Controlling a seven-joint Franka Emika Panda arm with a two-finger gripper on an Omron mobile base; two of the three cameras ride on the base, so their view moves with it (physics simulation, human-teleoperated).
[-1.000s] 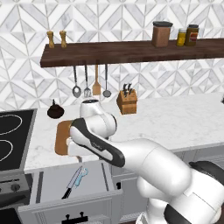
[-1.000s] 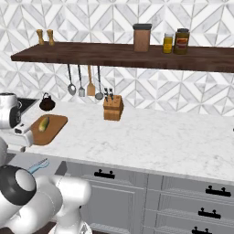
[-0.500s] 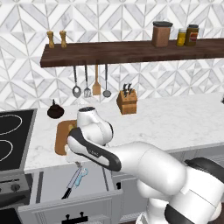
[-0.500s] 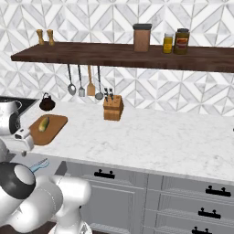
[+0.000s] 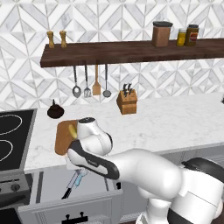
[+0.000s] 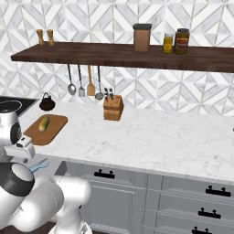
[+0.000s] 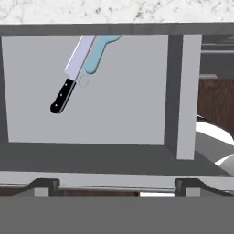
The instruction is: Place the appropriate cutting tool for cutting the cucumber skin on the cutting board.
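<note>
Behind my bench [image 6: 151, 137], white marble with grey veins, the wall [image 5: 131, 17] is tiled in a white and grey geometric pattern. A dark wooden shelf [image 6: 114, 51] runs along it, carrying two small wooden mills [image 5: 57, 39] at one end and a brown canister [image 6: 142, 37] with two jars [image 6: 176, 42] toward the other. Utensils [image 5: 91, 83] hang beneath the shelf. A black cooktop [image 5: 11, 138] sits at the left. Grey cabinet fronts with dark handles [image 6: 105, 174] run below, and one grey drawer [image 7: 91, 119] stands open.
</note>
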